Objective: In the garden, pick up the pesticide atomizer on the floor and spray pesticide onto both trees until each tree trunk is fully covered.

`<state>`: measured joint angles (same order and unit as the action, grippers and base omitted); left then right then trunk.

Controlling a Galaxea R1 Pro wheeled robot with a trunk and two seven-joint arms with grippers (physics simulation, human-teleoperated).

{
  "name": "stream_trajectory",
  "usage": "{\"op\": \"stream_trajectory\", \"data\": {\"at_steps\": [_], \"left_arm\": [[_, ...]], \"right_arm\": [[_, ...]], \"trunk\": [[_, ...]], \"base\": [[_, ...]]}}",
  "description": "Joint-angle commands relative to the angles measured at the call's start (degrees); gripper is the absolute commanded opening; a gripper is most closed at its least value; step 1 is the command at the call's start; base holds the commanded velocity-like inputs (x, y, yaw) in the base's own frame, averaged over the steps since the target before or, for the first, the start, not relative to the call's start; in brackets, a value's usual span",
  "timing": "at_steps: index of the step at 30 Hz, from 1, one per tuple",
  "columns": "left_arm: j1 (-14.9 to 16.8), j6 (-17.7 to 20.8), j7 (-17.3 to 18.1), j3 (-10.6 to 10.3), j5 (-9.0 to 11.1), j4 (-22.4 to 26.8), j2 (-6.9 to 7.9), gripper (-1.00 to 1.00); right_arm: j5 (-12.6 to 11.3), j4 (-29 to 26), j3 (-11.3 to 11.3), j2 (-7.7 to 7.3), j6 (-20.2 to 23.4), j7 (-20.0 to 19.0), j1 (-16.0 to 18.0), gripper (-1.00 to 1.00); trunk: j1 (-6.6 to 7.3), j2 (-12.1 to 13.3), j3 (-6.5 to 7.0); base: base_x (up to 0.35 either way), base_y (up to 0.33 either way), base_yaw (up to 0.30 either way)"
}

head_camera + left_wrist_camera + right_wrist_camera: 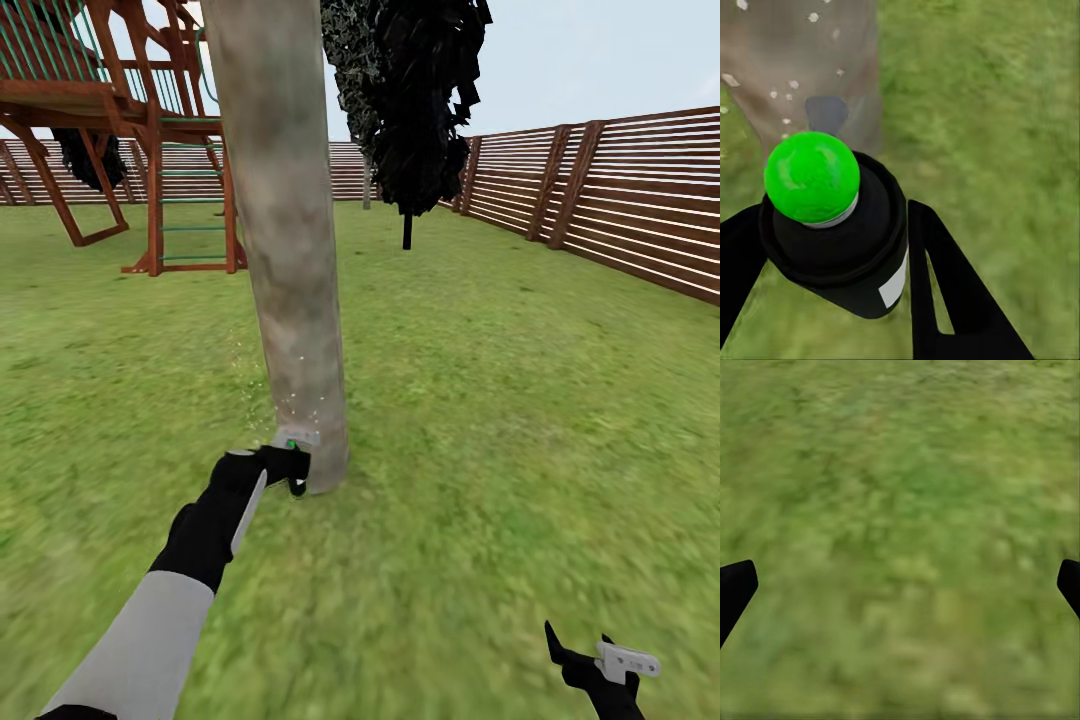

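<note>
— What does the left claw (pixel 290 462) carry?

— A small black spray bottle (pixel 832 232) with a round green cap and a whitish label patch, clamped between the two dark fingers (pixel 952 292) at the foot of the near tree trunk (pixel 285 240).

— And the trunk's surface?

— A thick, smooth column, mottled grey-beige, slightly narrower at the base, flecked with pale specks near the nozzle.

— The right claw (pixel 600 660)?

— Low at the near right over blurry green grass (pixel 480 420), fingers spread wide, holding nothing.

— Beyond the trunk?

— A second tree (pixel 410 100) with dark, jagged foliage stands farther off; a slatted brown wooden fence (pixel 620 190) runs along the right; a wooden play frame (pixel 130 130) rises at the far left.
</note>
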<state>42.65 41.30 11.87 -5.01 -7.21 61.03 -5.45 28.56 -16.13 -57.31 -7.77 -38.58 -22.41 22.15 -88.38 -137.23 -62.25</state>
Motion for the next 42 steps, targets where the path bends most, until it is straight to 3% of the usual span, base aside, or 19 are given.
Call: {"op": "stream_trajectory", "data": {"at_steps": [1, 4, 6, 8, 10, 13, 14, 15, 18, 19, 21, 23, 24, 26, 28, 31, 36, 39, 42], "left_arm": [[0.0, 0.2, 0.0, 0.7, -0.1, 1.4, 0.5, -1.0], [-0.2, 2.4, 0.1, 6.0, -0.1, 4.2, 2.01, -1.0], [-0.4, 3.1, 0.1, 6.7, -0.2, 5.7, 2.36, -1.0], [-0.2, 4.4, 0.1, 4.5, -0.1, 5.9, 1.76, -1.0], [0.0, 7.9, 0.0, -0.2, 0.2, 8.0, 0.9, -1.0], [0.0, 12.5, 0.0, -1.0, 0.1, 13.9, 0.4, -1.0], [-0.1, 13.5, -0.1, 0.8, -0.1, 15.5, 0.97, -1.0], [-0.2, 14.0, 0.0, 5.0, -0.2, 16.6, 1.96, -1.0], [-0.2, 14.1, 0.0, 6.7, -0.2, 17.3, 2.3, -1.0], [-0.1, 14.1, 0.0, 5.9, -0.2, 17.4, 1.95, -1.0], [0.1, 14.1, -0.3, -2.0, -0.2, 17.6, 1.12, -1.0], [0.8, 14.1, -0.6, -3.6, -0.4, 18.2, 0.12, -1.0], [1.1, 14.4, -0.7, -3.0, -0.5, 19.3, 0.19, -1.0], [1.3, 15.7, -0.7, 5.7, -0.4, 21.7, 1.89, -1.0], [1.4, 15.9, -0.6, 7.3, -0.3, 22.3, 3.55, -1.0], [1.5, 15.9, -0.5, 7.0, 0.0, 22.8, 2.91, -1.0], [3.4, 16.1, -0.5, 0.1, 0.1, 22.9, -0.89, -1.0], [4.8, 16.3, -0.4, 0.6, -0.2, 22.9, -0.17, -1.0], [5.7, 16.5, 0.0, 3.8, 0.0, 22.8, 2.66, -1.0]], "right_arm": [[0.0, 0.0, 0.0, 0.02, 0.0, 0.0, 0.0, 1.0], [0.0, 0.0, 0.0, 0.03, 0.0, 0.0, 0.0, 1.0], [0.0, 0.0, 0.0, 0.04, 0.0, 0.0, 0.0, 1.0], [0.0, 0.0, 0.0, 0.04, 0.0, 0.0, 0.0, 1.0], [0.0, 0.0, 0.0, 0.04, 0.0, 0.0, 0.0, 1.0], [0.0, 0.0, 0.0, 0.04, 0.0, 0.0, 0.0, 1.0], [0.0, 0.0, 0.0, 0.04, 0.0, 0.0, 0.0, 1.0], [0.1, 0.0, 0.0, 0.04, 0.0, 0.0, 0.0, 1.0], [0.1, 0.0, 0.0, 0.04, 0.0, 0.0, 0.0, 1.0], [0.1, 0.0, 0.0, 0.04, 0.0, 0.0, 0.0, 1.0], [0.1, 0.0, 0.0, 0.04, 0.0, 0.0, 0.0, 1.0], [0.0, 0.0, 0.0, 0.04, 0.0, 0.0, 0.0, 1.0], [0.0, 0.0, 0.0, 0.04, 0.0, 0.0, 0.0, 1.0], [0.1, 0.0, 0.0, 0.04, 0.0, 0.0, 0.0, 1.0], [0.1, 0.0, 0.0, 0.04, 0.0, 0.0, 0.0, 1.0], [0.1, 0.0, 0.0, 0.04, 0.0, 0.0, 0.0, 1.0], [0.1, 0.0, 0.0, 0.04, 0.0, 0.0, 0.0, 1.0], [0.1, 0.0, 0.0, 0.04, 0.0, 0.0, 0.0, 1.0], [0.1, 0.0, 0.0, 0.04, 0.0, 0.0, 0.0, 1.0]], "trunk": [[0.0, 0.0, 0.0], [0.0, 0.0, 0.0], [0.0, 0.0, 0.0], [0.0, 0.0, 0.0], [0.0, 0.0, 0.0], [0.0, 0.0, 0.0], [0.0, 0.0, 0.0], [0.0, 0.0, 0.0], [0.0, 0.0, 0.0], [0.0, 0.0, 0.0], [0.0, 0.0, 0.0], [0.0, 0.0, 0.0], [0.0, 0.0, 0.0], [0.0, 0.0, 0.0], [0.0, 0.0, 0.0], [0.0, 0.0, 0.0], [0.0, 0.0, 0.0], [0.0, 0.0, 0.0], [0.0, 0.0, 0.0]], "base": [[0.0, 0.0, 0.0], [0.0, 0.0, 0.0], [0.0, 0.0, 0.0], [0.0, 0.0, 0.0], [0.0, 0.0, 0.0], [0.0, 0.0, 0.0], [0.0, 0.0, 0.0], [-0.217, 0.069, 0.0], [-0.183, 0.052, 0.0], [-0.037, 0.01, 0.0], [-0.006, 0.002, 0.0], [-0.001, 0.0, 0.0], [0.0, 0.0, 0.0], [0.0, 0.0, 0.0], [0.0, 0.0, 0.0], [0.0, 0.0, 0.0], [0.0, 0.0, 0.0], [0.0, 0.0, 0.0], [0.0, 0.0, 0.0]]}}
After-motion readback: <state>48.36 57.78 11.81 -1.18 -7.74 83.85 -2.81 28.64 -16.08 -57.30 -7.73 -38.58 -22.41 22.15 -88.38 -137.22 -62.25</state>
